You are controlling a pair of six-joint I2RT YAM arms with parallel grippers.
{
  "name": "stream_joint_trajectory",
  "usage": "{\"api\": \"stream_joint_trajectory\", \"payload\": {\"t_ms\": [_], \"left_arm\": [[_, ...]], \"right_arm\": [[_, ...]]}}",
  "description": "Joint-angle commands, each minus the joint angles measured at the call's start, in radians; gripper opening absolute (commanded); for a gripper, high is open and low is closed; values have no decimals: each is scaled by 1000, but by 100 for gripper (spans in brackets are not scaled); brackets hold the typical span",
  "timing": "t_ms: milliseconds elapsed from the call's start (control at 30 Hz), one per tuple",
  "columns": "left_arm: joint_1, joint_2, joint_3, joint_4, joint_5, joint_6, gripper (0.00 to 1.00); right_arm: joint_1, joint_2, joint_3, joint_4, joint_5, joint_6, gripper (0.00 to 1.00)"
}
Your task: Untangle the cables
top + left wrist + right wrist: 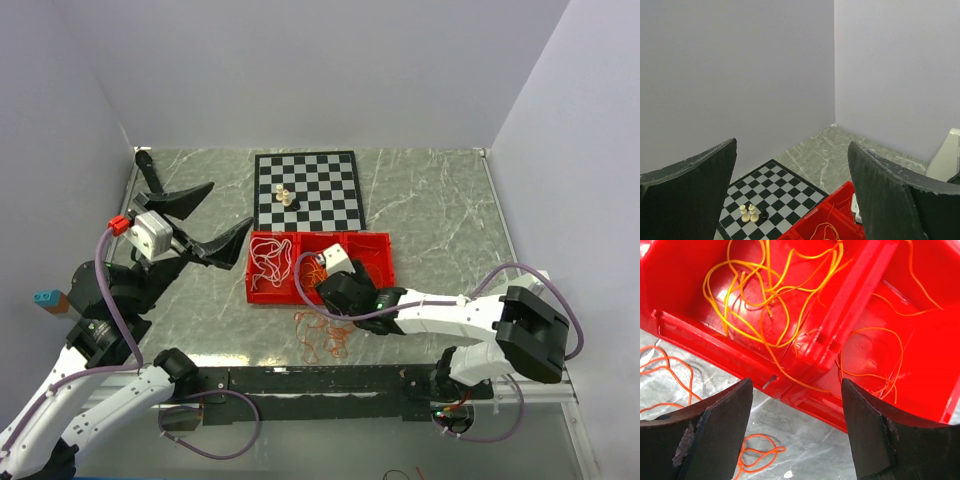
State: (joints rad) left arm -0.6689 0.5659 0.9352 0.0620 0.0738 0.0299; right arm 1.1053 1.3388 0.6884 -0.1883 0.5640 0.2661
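Note:
A red three-part tray [270,297] stands mid-table. White cables [268,262] lie in its left part. Yellow-orange cables [313,270] fill the middle part; in the right wrist view these cables [765,295] trail over the divider into the right part. Red-orange cables [322,335] lie loose on the table in front of the tray, also in the right wrist view [757,455]. My right gripper [335,290] [796,390] is open and empty, just above the tray's front wall [715,340]. My left gripper [205,220] [792,150] is open and empty, raised left of the tray.
A chessboard [320,175] lies behind the tray, with three small chess pieces [283,195] on its left side; it also shows in the left wrist view [775,190]. Grey walls close the table at the back and sides.

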Motion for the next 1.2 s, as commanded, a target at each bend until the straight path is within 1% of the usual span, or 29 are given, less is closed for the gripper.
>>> {"api": "stream_joint_trajectory", "payload": {"t_ms": [0,100,167,267,333,433,533,567,700,733,900,1067,1133,1167], "left_arm": [[6,-9,14,12,-3,-16,97],[8,-11,16,16,-2,-21,97],[9,-9,17,13,1,-19,97],[9,-8,20,10,0,-15,97],[11,-9,20,13,0,-13,97],[12,-11,20,16,1,-13,97],[15,-9,24,13,1,-13,97],[17,-11,25,15,3,-10,97],[17,-9,25,16,4,-8,97],[17,-9,25,15,7,-10,97],[19,-9,22,21,17,-18,97],[22,-11,27,19,18,-19,97],[23,-11,25,18,20,-19,97],[23,-12,25,16,18,-18,97]], "right_arm": [[-31,19,33,62,-65,-74,78],[-62,8,13,93,-134,-79,77],[-82,-1,2,110,-157,-84,74],[-104,-13,-13,131,-191,-97,69],[-122,-18,-18,136,-222,-102,63],[-156,-20,-26,136,-288,-93,52],[-170,-26,-36,132,-315,-81,38],[-171,-32,-41,128,-314,-74,35],[-174,-61,-58,109,-302,-51,15],[-174,-73,-59,105,-305,-44,13],[-174,-121,-53,66,-308,-21,12],[-174,-125,-37,26,-286,-18,14],[-174,-118,-21,-2,-283,-15,17],[-174,-115,-17,-11,-285,-10,23]]}}
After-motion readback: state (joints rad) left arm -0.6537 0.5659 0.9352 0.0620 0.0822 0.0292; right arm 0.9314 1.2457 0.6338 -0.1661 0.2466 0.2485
